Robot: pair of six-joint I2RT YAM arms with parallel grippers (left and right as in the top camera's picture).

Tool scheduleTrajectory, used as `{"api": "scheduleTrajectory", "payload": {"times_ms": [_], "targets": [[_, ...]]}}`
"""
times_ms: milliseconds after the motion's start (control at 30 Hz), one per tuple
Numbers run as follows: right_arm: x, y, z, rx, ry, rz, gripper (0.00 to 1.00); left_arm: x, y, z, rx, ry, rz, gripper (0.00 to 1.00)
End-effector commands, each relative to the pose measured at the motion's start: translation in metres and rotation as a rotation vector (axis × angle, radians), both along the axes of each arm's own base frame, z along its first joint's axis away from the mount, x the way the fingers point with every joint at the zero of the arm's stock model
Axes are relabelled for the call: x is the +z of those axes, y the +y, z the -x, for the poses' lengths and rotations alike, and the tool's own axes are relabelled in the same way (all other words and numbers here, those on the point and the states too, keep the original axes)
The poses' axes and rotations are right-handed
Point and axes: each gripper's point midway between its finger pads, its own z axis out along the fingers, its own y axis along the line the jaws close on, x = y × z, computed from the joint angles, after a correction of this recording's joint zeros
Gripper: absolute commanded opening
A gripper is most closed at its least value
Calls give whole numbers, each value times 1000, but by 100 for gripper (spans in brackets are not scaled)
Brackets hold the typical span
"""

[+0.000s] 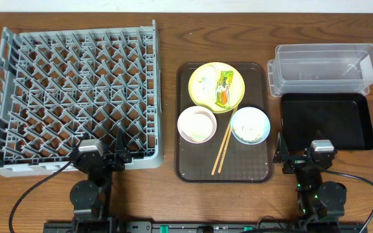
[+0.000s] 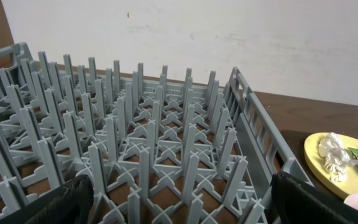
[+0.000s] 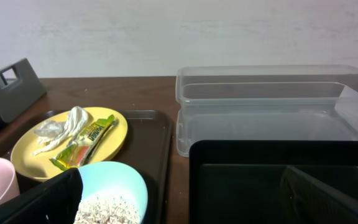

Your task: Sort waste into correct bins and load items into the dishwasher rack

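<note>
Left tool [image 2: 179, 204] and right tool [image 3: 185, 200] gape empty, fingers [image 3: 36, 202] cropped; rice [image 3: 104, 210] in light blue bowl [image 3: 122, 179] looks half-hidden.

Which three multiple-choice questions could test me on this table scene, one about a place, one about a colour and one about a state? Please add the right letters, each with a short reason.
1. Where does the snack wrapper lie?
A. On the yellow plate
B. In the clear tub
C. In the black tray

2. What colour is the bowl that holds the rice?
A. Red
B. Light blue
C. Black

3. In what state is the dishwasher rack?
A. It holds the yellow plate
B. It holds two bowls
C. It is empty

Right letters:
1 A, the snack wrapper rests on the yellow plate, which stands on the brown tray.
2 B, the rice fills the bowl with the light blue wall.
3 C, the overhead view shows nothing among its pegs.
</note>
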Motion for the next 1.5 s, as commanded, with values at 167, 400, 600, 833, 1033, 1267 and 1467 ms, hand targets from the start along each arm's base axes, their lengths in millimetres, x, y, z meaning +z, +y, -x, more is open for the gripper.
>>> {"api": "scheduleTrajectory", "payload": {"times_ms": [167,400,600,833,1033,1267,1467], "targets": [[-2,2,0,9,6,10,99,-16,-1,1,-3,54,-2,93],[-2,2,0,9,6,9,99,-16,-1,1,-2,54,-2,93],[-1,4,0,20,3,8,99,-16,0,1,-1,55,-2,93],[0,5,0,21,4,-13,99,-13,-1,2,-2,58,-1,93],[22,5,1,20,-22,-39,99,-8,-1,10,-3,155,3,93],[58,11,-15,50,94,-32,99,20,-1,13,-2,328,10,93],[80,43,-52,227,311,2,99,40,1,4,5,525,16,93]]}}
